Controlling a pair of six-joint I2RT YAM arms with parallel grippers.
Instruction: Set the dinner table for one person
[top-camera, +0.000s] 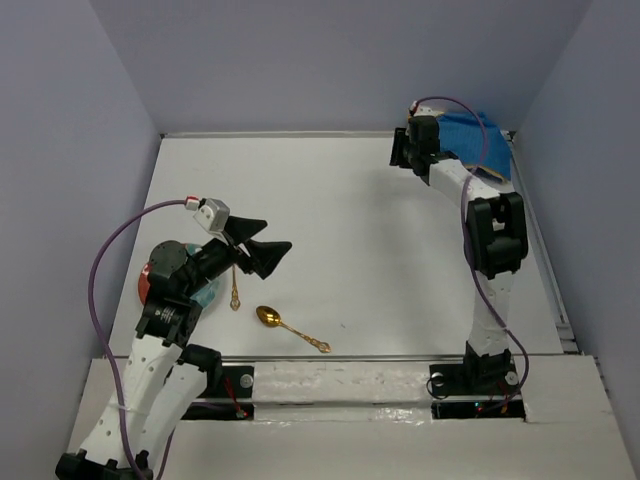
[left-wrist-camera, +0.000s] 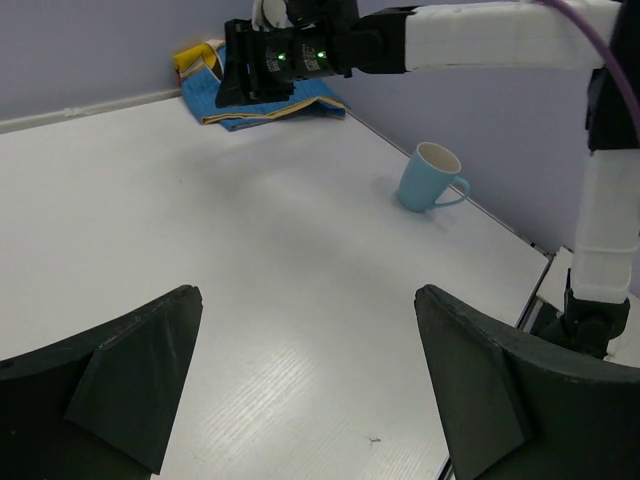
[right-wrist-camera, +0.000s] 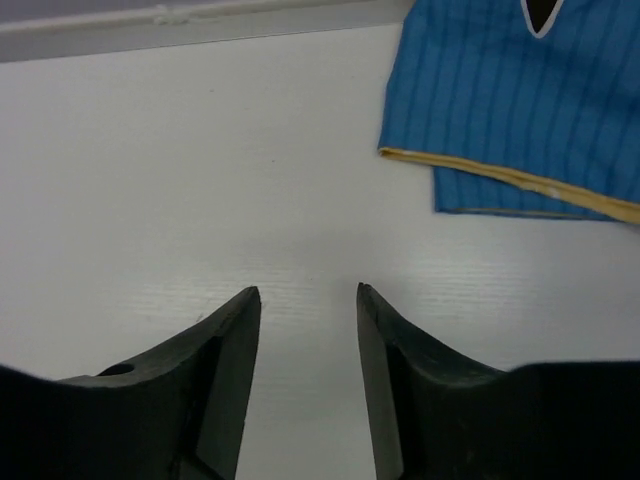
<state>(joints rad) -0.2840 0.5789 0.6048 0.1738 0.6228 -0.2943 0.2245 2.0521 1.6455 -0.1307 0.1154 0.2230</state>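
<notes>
the dinner table (top-camera: 350, 220) is the big white surface that fills the booth, grey walls on three sides, with both arms bolted at its near edge.

the one clear container is a light blue mug (left-wrist-camera: 428, 178). it stands upright close to the right edge, about halfway back, with its handle turned toward the near side. the inside looks pale cream near the rim, but from this angle i can't tell whether anything is in it.

at the far right corner lies a blue cloth (right-wrist-camera: 510, 100) with thin stripes and a yellow hem, folded so that one layer overlaps another. the right pincer (right-wrist-camera: 307, 290) hangs just to the left of it, over bare table. its fingers are partly spread and only white surface shows in the gap; the cloth is beside them, not between them.

the left pincer (left-wrist-camera: 307, 300) hovers over the near left part of the table, spread as wide as it goes and gripping nothing. near the near edge, left of the middle, a gold spoon (top-camera: 290, 328) lies flat with its bowl toward the left. a second gold piece (top-camera: 235, 292) lies just left of it, its top hidden under the left pincer, so i can't say what kind it is.

by the left edge, mostly hidden under the left arm, is a red round thing (top-camera: 147, 285) with a bit of teal next to it; too covered to tell more.
</notes>
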